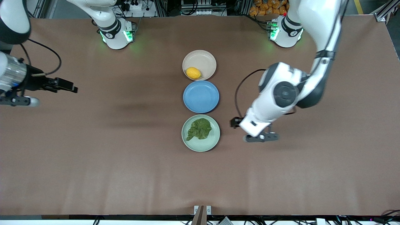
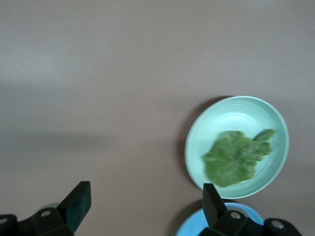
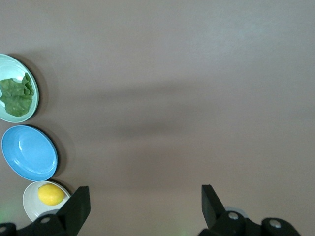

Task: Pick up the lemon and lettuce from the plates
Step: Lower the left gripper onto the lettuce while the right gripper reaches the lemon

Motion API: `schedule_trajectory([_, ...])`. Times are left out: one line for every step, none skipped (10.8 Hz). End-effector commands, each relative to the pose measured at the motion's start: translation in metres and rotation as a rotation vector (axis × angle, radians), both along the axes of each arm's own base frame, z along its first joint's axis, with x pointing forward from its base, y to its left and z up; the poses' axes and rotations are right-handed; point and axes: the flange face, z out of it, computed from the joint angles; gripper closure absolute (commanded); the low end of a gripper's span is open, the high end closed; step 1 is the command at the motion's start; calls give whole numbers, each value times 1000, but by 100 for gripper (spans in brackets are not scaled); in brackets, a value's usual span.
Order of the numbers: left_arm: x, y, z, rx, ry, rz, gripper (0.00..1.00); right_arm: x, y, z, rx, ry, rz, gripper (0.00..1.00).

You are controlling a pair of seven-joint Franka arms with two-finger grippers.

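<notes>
While both grippers gape over brown table, 3 plates lined mid-table.

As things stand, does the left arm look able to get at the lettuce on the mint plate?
Probably yes. The left tool hangs open over bare table beside the mint plate, toward the left arm's end. The lettuce lies uncovered, with nothing between. The right tool waits far off.

A yellow lemon lies on a beige plate; dark green lettuce on a pale mint plate. The middle plate is plain blue, the table brown.
</notes>
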Motion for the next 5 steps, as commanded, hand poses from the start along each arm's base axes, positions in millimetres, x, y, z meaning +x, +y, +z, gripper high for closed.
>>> schedule_trajectory([-7,-48,-31,-42,-68,64,0,-13,42,-31,29,19,33,0])
schedule_trajectory([-10,-65,-38,-66,-117,51,0,-19,63,-48,19,41,31,0])
schedule_trajectory([-16,-83,-50,-84,-144,41,0,-27,87,-65,5,66,25,0])
schedule_trajectory([-22,-97,-62,-88,-186,9,0,-34,103,-80,-7,89,18,0])
schedule_trajectory([-24,-106,-76,-81,-229,-27,0,-37,116,-89,-15,111,20,0])
